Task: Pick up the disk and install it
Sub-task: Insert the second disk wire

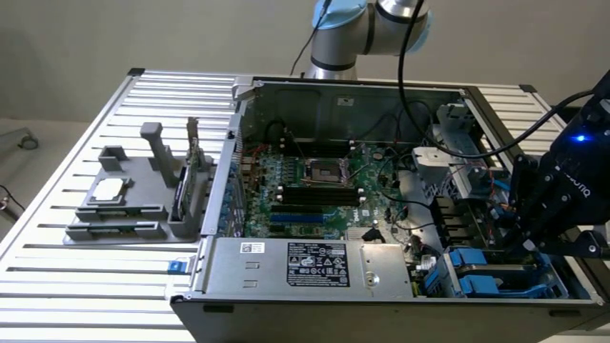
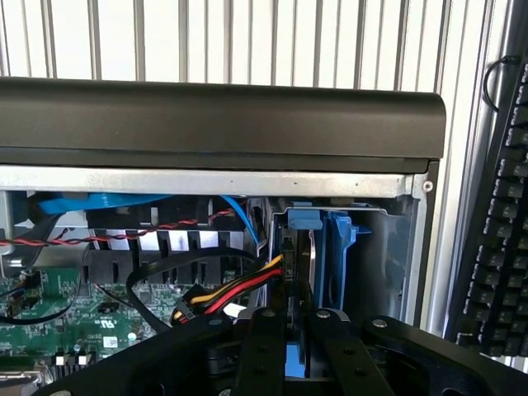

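The disk (image 2: 337,257) stands on edge in its bright blue carrier, set into the drive bay at a corner of the open computer case (image 2: 223,124). My gripper (image 2: 297,351) reaches down onto it, its two black fingers (image 2: 262,346) close together with the carrier's blue edge showing between them. In the exterior view the black gripper (image 1: 522,243) hangs over the case's front corner on the exterior view's right, just above the blue carrier parts (image 1: 476,270) in the bay.
Red, yellow and black cables (image 2: 239,287) run right beside the bay. The motherboard (image 1: 315,186) fills the case's middle, with a silver box with a white sticker (image 1: 305,266) in front. A grey fixture (image 1: 133,204) stands on the slatted table, and a keyboard (image 2: 503,231) lies beside the case.
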